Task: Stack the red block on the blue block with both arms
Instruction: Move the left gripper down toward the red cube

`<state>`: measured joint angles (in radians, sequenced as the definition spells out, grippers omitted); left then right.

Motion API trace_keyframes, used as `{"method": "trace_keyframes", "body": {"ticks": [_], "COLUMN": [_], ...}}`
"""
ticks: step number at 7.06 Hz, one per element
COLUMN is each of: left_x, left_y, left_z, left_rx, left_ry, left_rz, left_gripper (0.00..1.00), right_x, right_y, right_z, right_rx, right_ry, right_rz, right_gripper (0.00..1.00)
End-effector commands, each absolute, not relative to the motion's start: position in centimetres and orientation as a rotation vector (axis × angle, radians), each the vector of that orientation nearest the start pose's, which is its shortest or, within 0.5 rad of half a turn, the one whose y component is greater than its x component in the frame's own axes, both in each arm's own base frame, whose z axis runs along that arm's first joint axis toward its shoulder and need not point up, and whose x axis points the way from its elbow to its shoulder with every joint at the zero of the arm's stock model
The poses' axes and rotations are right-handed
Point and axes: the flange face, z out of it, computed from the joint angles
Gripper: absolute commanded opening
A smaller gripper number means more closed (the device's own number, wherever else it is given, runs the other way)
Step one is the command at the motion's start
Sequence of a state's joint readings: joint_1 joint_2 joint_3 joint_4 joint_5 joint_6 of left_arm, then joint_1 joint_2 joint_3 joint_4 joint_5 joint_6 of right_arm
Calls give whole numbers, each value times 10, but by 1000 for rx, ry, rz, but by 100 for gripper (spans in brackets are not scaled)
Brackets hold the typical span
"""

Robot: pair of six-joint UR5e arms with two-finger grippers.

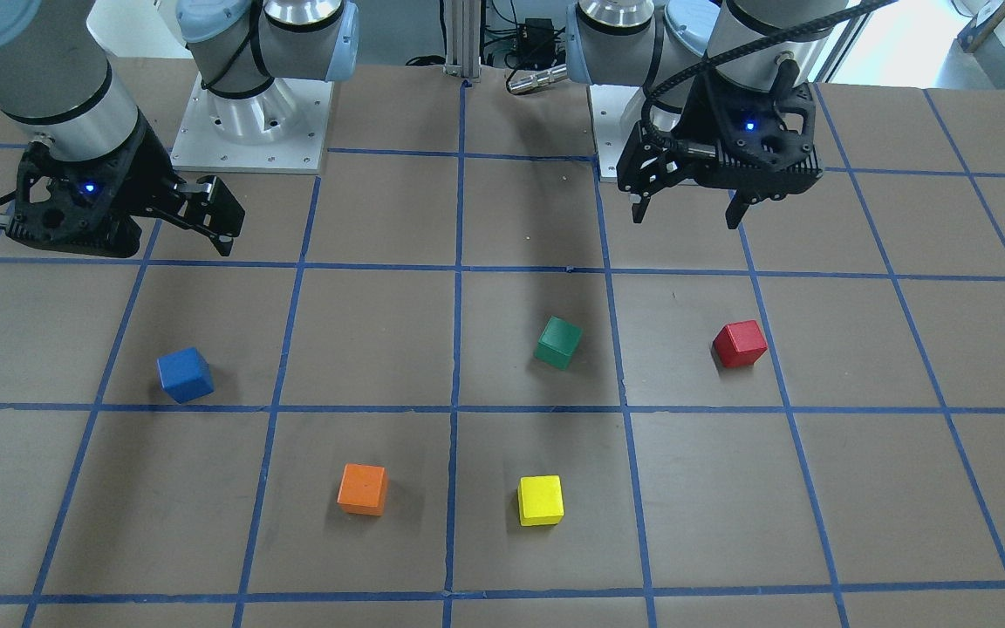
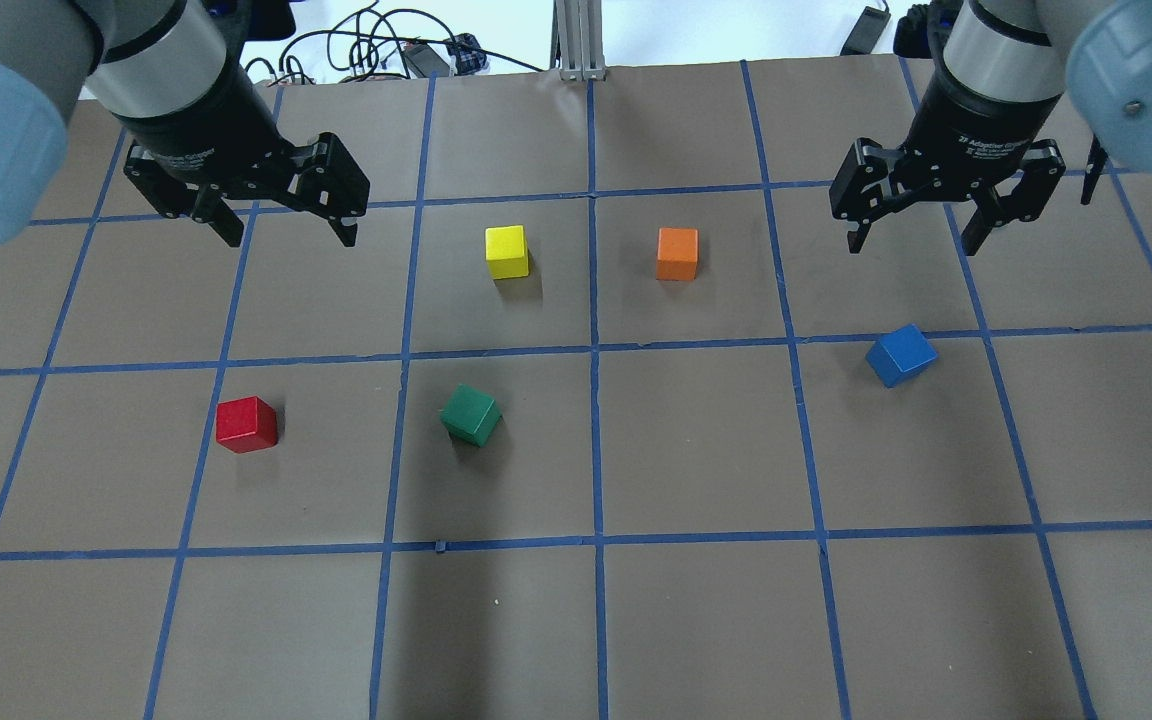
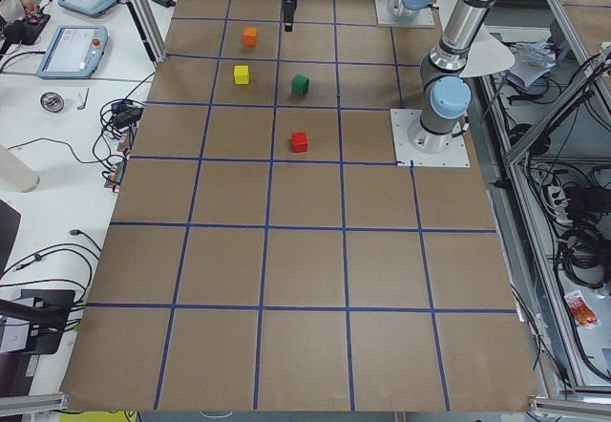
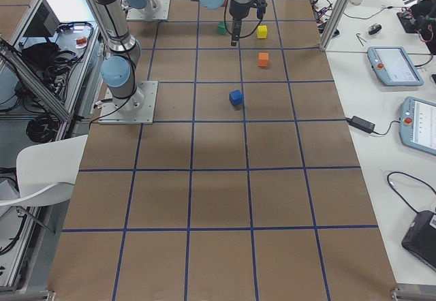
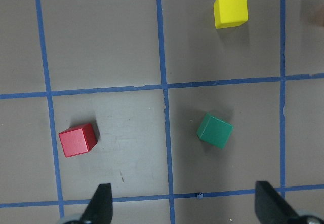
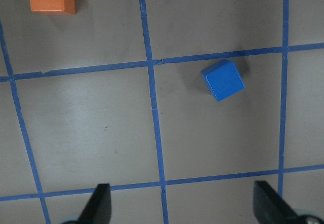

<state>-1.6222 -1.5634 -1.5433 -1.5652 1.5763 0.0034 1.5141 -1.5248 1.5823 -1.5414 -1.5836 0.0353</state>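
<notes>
The red block lies on the brown table on my left side; it also shows in the front view and the left wrist view. The blue block lies on my right side, turned at an angle, also seen in the front view and the right wrist view. My left gripper is open and empty, hovering high, right of the red block. My right gripper is open and empty, hovering above the table left of the blue block.
A green block lies right of the red block. A yellow block and an orange block lie farther out near the middle. Blue tape lines grid the table. The arm bases stand at the robot's edge.
</notes>
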Motion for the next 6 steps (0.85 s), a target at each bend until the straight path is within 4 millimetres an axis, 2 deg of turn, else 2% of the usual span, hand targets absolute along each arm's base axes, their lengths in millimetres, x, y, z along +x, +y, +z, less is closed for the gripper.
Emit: {"method": "trace_keyframes", "body": {"ticks": [1,2,3,4,5,6], "left_x": [-163,-162,-159,-146,-100,-68], "left_y": [-484,-483,-479,-473,-470,-470], "left_z": [506,499,500,490,466,453], "left_rx": [98,98,100,95,41,-17], "left_ry": [3133,3127,3120,3087,3009,3022], "left_rz": [-65,-49,-42,8,70,103], "left_gripper": [100,100,100,100,100,100], "right_x": [103,103,103,103,103,103], "right_y": [-508,-508,-508,-508,-507,-507], "right_z": [456,455,454,454,452,452], "right_rx": [146,151,161,161,180,183], "right_ry": [3146,3149,3147,3149,3147,3145], "right_rz": [140,143,145,148,152,152], "right_gripper": [100,100,100,100,100,100]}}
